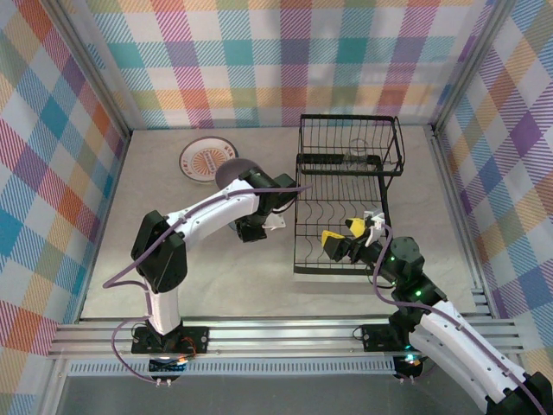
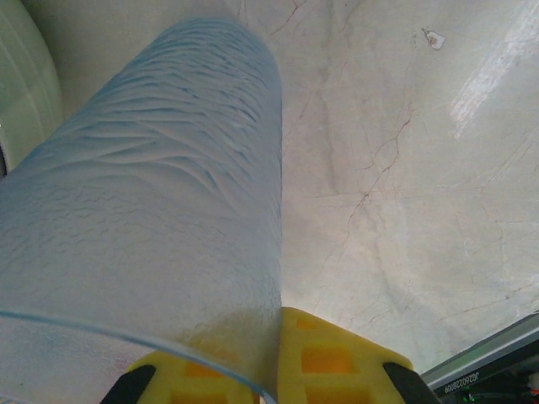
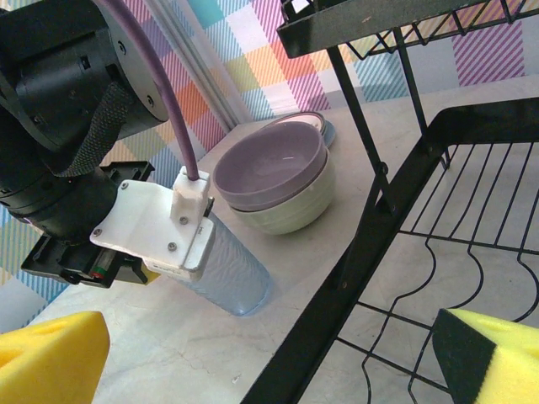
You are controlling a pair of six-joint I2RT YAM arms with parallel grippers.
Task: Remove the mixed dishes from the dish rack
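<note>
Yellow pads point(image 2: 330, 364) of the left gripper point(image 2: 253, 374) pinch the tumbler point(image 2: 160, 219) at its rim. The glass slants down with its base at the table point(image 2: 421, 210), just left of the rack point(image 1: 346, 199). Close beside it the lavender bowl point(image 3: 269, 160) sits nested in the green bowl point(image 3: 290, 210). A sunburst plate point(image 1: 203, 158) lies flat on the table behind them; whether it touches the stack I cannot tell. Over the rack's lower tray the right gripper point(image 1: 343, 232) hangs with its fingers spread wide, holding nothing.
</note>
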